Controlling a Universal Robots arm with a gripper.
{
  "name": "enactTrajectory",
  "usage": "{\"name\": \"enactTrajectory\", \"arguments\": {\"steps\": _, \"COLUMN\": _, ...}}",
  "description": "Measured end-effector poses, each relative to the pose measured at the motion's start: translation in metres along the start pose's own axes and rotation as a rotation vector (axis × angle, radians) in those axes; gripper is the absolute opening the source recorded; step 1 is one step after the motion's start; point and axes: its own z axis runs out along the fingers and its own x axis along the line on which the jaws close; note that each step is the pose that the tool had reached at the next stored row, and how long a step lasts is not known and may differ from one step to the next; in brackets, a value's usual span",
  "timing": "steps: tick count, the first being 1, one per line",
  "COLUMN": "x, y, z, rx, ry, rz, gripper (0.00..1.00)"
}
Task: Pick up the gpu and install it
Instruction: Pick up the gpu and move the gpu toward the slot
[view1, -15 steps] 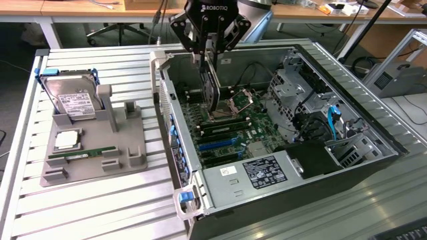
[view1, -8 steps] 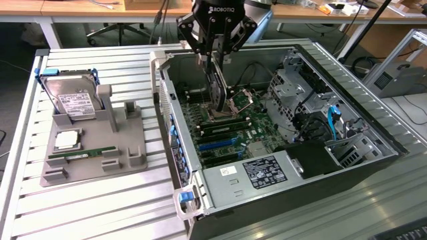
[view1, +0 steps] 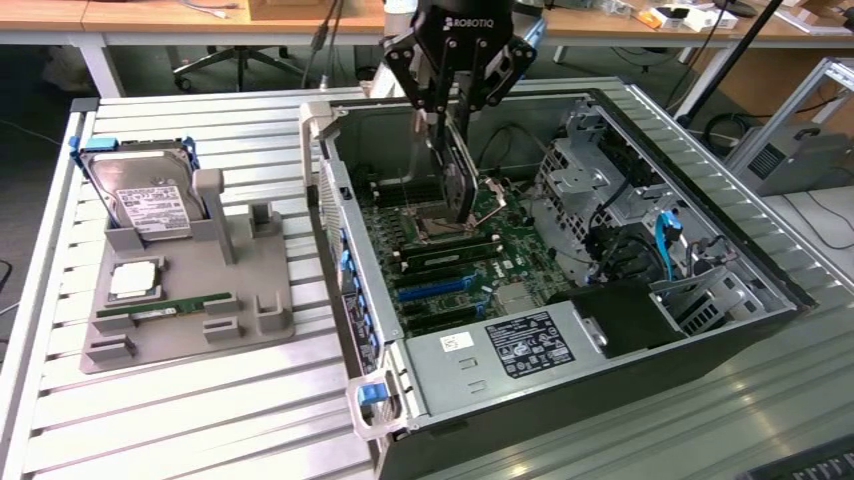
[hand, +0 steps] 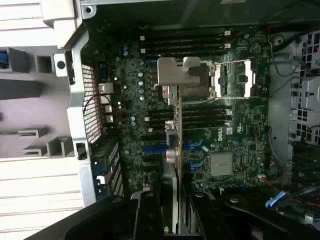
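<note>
Gpu (view1: 458, 175) seemingly above motherboard (view1: 518, 268), slatted table (view1: 200, 405)

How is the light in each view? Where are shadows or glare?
Exterior view: even light on the table, the inside of the computer case shaded. Wrist view: dim, the motherboard dark; the gpu bracket pale, the table washed out.

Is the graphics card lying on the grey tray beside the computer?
No, the gripper holds the gpu upright inside the open case.
</note>
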Motion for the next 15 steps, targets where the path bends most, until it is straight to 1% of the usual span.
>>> {"name": "enactTrajectory", "arguments": {"steps": 4, "x": -0.009, "y": 0.0008, "z": 0.0011, "rx": 0.0065, "ry": -0.0004, "rz": 0.000, "gripper": 0.27}}
{"name": "enactTrajectory", "arguments": {"steps": 5, "x": -0.013, "y": 0.0011, "z": 0.0016, "rx": 0.0091, "ry": -0.0007, "rz": 0.000, "gripper": 0.27}}
{"name": "enactTrajectory", "arguments": {"steps": 15, "x": -0.033, "y": 0.0029, "z": 0.0043, "rx": 0.0235, "ry": -0.0018, "rz": -0.001, "gripper": 0.27}}
